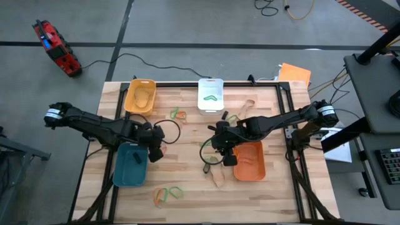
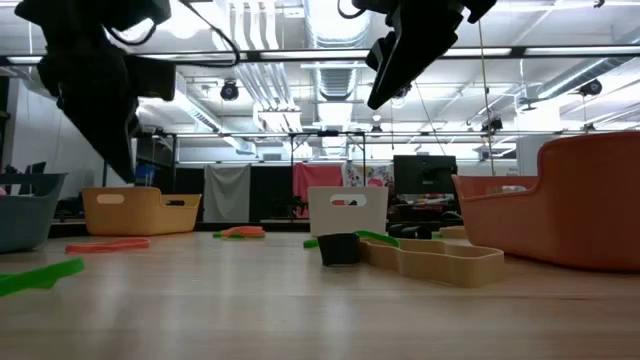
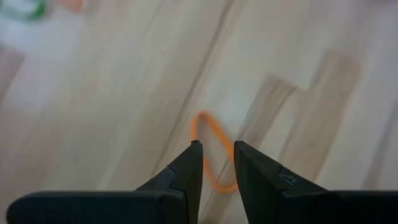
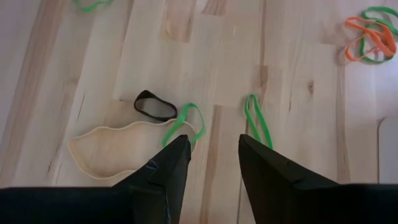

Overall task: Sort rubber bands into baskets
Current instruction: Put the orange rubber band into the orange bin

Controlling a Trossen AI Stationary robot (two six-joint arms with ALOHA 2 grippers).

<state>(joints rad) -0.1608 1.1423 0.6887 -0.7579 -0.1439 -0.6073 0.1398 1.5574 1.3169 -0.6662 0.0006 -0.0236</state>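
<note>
Left gripper (image 3: 217,163) hangs with narrow-gapped fingers; right gripper (image 4: 214,158) hovers with fingers apart.

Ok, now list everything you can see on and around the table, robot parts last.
table: one, light wood, centre.
baskets: four; yellow basket and white basket at the far edge, teal basket near left, orange basket near right.
rubber bands: many loose on the table; green, black, tan, orange.
green band: one, inside the white basket.
red tool: one, on the floor, far left.
orange sheet: one, past the far right corner.
arms: two, dark; left end effector beside the teal basket; right end effector open, above green bands beside the orange basket.
</note>
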